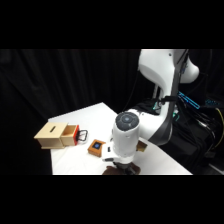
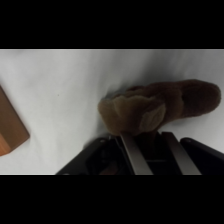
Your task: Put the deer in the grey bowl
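Deer [image 2: 160, 107]: dark brown plush figure with a lighter tan patch, lying on the white table [image 2: 65, 90]. Wrist view shows it just beyond the two metal fingers [image 2: 131, 152], its near end between and against them; the fingers stand a little apart on either side of that end, and whether they actually pinch it cannot be told. In the side view only a dark scrap of it shows under the gripper [image 1: 121, 167] at the table's near edge.

Grey bowl: not identifiable in either view.

Wooden box [image 1: 55, 135]: tan, with an orange-red front and a black handle; side view only, at the table's left edge.

Small block [image 1: 96, 147]: orange-brown with a dark blue top; side view only, between the box and the arm [image 1: 127, 132].

Brown flat object [image 2: 11, 125]: partly seen at the left edge of the wrist view; identity cannot be told.

Writing, brands, labels: none legible in either view.

Dark curtain [image 1: 65, 80]: behind the table, side view only.
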Available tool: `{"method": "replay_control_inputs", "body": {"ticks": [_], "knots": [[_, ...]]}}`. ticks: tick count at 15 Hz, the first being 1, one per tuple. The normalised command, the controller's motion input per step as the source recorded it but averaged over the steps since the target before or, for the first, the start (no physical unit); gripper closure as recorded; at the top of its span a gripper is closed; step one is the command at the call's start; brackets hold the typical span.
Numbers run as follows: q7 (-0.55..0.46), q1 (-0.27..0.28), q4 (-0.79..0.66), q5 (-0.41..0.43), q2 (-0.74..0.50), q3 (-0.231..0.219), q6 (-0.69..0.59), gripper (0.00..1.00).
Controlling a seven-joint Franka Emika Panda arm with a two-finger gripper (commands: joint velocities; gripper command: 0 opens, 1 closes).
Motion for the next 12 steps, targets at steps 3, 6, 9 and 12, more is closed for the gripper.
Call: {"method": "replay_control_inputs", "body": {"ticks": [3, 6, 9, 12], "knots": [[-0.04, 0.083, 0.08, -0.039, -0.06, -0.106, -0.06, 0.96], [0.01, 0.102, -0.02, -0.058, -0.24, -0.114, -0.17, 0.95], [0.07, 0.104, -0.29, -0.082, -0.54, -0.096, -0.21, 0.94], [0.15, 0.083, -0.47, -0.128, -0.69, -0.078, -0.22, 0.94]]}}
